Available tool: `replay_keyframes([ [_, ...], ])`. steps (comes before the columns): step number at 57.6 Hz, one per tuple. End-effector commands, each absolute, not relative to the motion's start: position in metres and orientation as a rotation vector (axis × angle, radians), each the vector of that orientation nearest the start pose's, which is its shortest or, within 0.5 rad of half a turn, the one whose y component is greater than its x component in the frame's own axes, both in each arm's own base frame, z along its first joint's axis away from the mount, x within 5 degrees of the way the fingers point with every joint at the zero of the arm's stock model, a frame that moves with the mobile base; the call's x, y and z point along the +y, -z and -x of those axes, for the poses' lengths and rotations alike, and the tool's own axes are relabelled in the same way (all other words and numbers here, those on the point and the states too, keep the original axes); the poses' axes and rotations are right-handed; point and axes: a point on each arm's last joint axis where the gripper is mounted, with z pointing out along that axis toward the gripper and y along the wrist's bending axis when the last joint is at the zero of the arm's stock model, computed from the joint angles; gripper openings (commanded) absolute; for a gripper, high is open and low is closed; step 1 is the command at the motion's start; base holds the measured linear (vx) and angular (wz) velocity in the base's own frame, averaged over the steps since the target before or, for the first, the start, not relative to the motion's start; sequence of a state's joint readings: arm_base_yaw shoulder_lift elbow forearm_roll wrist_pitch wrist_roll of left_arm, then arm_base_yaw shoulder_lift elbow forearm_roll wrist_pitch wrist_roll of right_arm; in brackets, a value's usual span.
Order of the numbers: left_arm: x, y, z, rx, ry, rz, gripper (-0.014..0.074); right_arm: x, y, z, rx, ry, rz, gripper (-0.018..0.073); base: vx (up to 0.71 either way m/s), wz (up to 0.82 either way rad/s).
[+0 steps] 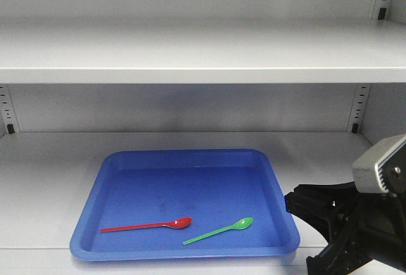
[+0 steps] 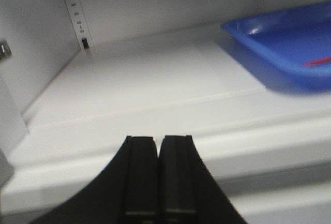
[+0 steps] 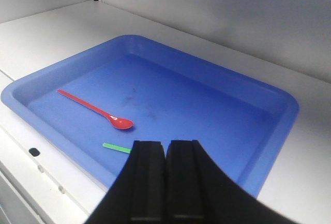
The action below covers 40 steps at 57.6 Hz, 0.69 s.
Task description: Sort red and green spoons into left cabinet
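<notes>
The red spoon (image 1: 149, 225) (image 3: 95, 110) and the green spoon (image 1: 220, 230) lie side by side near the front of a blue tray (image 1: 101, 186) on the lower shelf (image 1: 44, 173) of the left cabinet. My right gripper (image 3: 165, 142) (image 1: 295, 200) is shut and empty. It hovers at the tray's front right corner, and in the right wrist view its fingers hide all of the green spoon (image 3: 116, 147) but the handle end. My left gripper (image 2: 158, 138) is shut and empty over the shelf's front edge, left of the tray (image 2: 269, 40). The red spoon (image 2: 316, 61) shows there as a streak.
An upper shelf (image 1: 190, 53) spans the cabinet above the tray. Perforated peg rails (image 1: 360, 107) (image 2: 75, 12) run up the back corners. The cabinet's left side wall (image 2: 26, 53) is close to my left gripper.
</notes>
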<state>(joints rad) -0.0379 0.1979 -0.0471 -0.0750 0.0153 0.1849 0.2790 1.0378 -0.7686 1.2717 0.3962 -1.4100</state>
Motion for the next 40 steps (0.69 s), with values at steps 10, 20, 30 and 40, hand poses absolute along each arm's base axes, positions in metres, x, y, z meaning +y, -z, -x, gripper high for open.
replay_keyframes([
  [10, -0.001, -0.203, -0.056, 1.492, -0.06, -0.091, -0.0001, 0.091, -0.352, -0.202, 1.707, -0.439, 0.614, -0.0003, 0.0, 0.0],
  [20, -0.001, -0.201, -0.056, 1.5, -0.063, -0.085, -0.0001, 0.091, -0.352, -0.202, 1.706, -0.44, 0.613, -0.0003, 0.0, 0.0],
  [30, -0.001, -0.2, -0.056, 1.513, -0.062, -0.087, -0.0001, 0.091, -0.352, -0.202, 1.707, -0.44, 0.613, -0.0003, 0.0, 0.0],
  [40, -0.001, -0.2, -0.056, 1.513, -0.062, -0.087, -0.0001, 0.091, -0.352, -0.202, 1.707, -0.44, 0.613, -0.0003, 0.0, 0.0],
])
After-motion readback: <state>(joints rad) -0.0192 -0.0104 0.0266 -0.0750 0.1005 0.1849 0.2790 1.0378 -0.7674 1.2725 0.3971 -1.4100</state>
